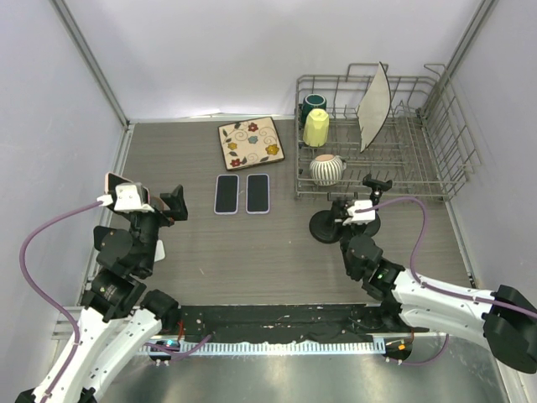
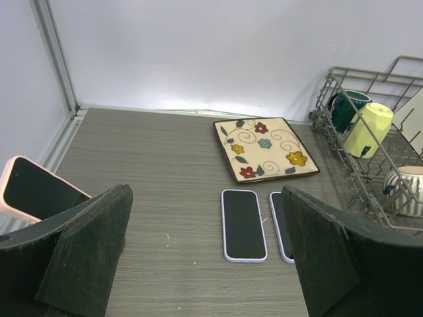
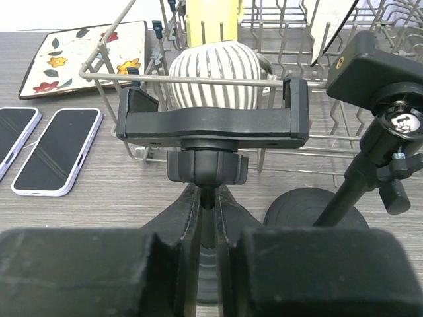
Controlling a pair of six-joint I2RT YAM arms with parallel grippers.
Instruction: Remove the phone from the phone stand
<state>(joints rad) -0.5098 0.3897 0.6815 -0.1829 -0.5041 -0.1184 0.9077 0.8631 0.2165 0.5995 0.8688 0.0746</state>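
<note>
While the left arm (image 1: 126, 252) bends up from its base at the near left and leans toward the left wall, its left gripper (image 2: 205, 195) hangs over the table (image 2: 152, 158). Its two fingers (image 2: 86, 251) are spread wide with nothing between them. A pink-edged phone (image 2: 36, 191) sits just to the left of that gripper, close by the left finger. It is tipped up with its dark screen showing. What it leans on is hidden, so I cannot tell if a stand holds it. One flat phone (image 2: 243, 224) and another flat phone (image 2: 277, 221) lie side by side on the table out in front of this gripper. They are on the near side of a square flowered plate (image 2: 264, 148). The right arm (image 1: 419, 290) lies low across the near right side and reaches up toward the dish rack (image 1: 436, 159). Its right gripper (image 3: 208, 198) is squeezed together on the thin stem of a black phone stand (image 3: 211, 125), just under the round knob below the wide holder. A striped cup (image 3: 218, 72) in the rack shows behind the holder. A second stand (image 3: 370, 79) with a round base is just to the right of this gripper and does not touch it. The two flat phones are well off to its left.
</note>
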